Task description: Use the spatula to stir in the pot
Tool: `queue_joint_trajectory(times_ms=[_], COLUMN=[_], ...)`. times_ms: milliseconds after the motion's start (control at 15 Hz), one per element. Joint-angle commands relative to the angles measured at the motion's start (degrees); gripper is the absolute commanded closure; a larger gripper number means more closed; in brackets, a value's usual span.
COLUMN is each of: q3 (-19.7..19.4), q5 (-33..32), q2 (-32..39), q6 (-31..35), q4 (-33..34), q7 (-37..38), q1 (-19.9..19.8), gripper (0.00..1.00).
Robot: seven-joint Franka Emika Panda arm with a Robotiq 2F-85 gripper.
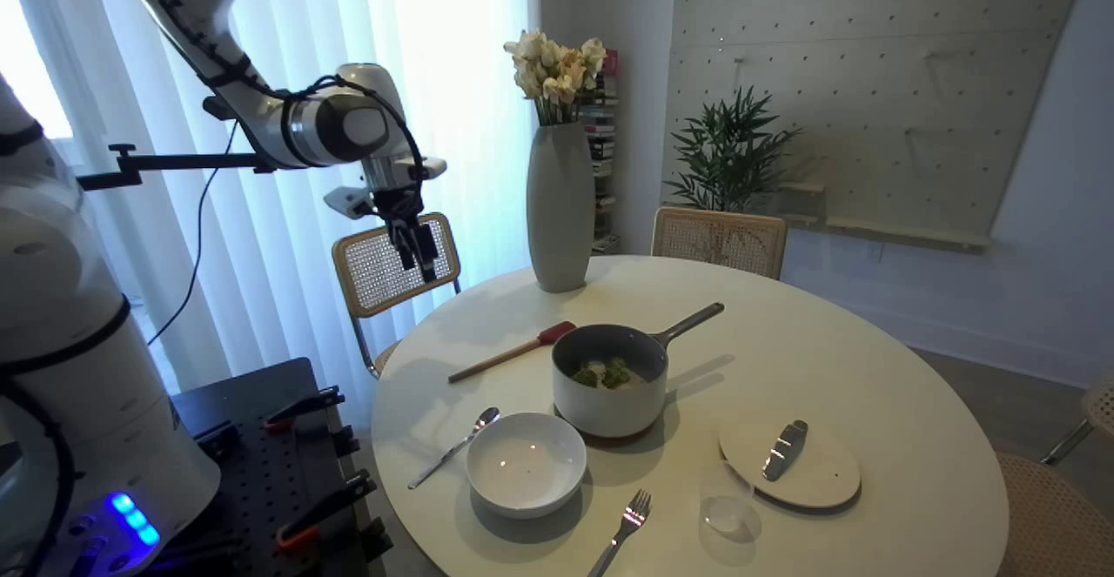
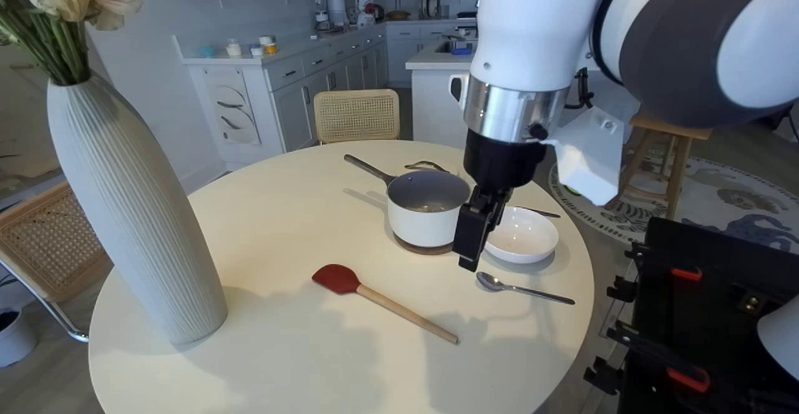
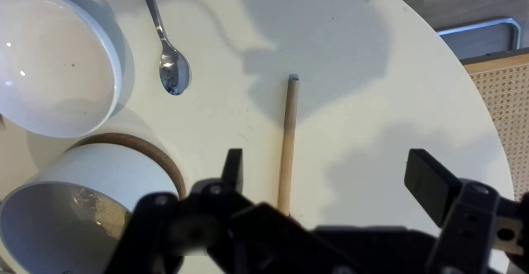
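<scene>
The spatula, with a pale wooden handle and a red head, lies flat on the round table in both exterior views (image 1: 500, 359) (image 2: 406, 312). In the wrist view its handle (image 3: 288, 141) runs up between the fingers, nearer the left one; its head is mostly hidden by the gripper. The pot (image 1: 609, 399) (image 2: 421, 225), white outside and grey inside with a long handle, stands upright on a brown trivet with green and pale contents. Its wall (image 3: 124, 164) shows lower left in the wrist view. My gripper (image 1: 416, 259) (image 2: 469, 255) (image 3: 330, 175) is open and empty, above the table.
A white bowl (image 1: 526, 464) and a spoon (image 2: 527, 290) lie beside the pot. A fork (image 1: 622, 532), a clear glass (image 1: 729, 512) and a pale plate (image 1: 827, 468) with a metal utensil are also on the table (image 1: 905, 438). A tall vase (image 1: 560, 211) holds flowers.
</scene>
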Motion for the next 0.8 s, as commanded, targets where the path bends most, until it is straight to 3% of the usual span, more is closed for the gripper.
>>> queue_joint_trajectory(times_ms=[0,200,733], q3=[0.1,-2.5,-10.6], q5=[-7.1,-10.3,-7.9], q2=[7.7,13.2,26.5], q6=[0.7,1.9,7.9], q4=[4.8,7.5,12.7], q7=[8.5,10.0,4.7], q1=[-0.8,0.7,5.8], gripper=[0.0,0.0,0.0])
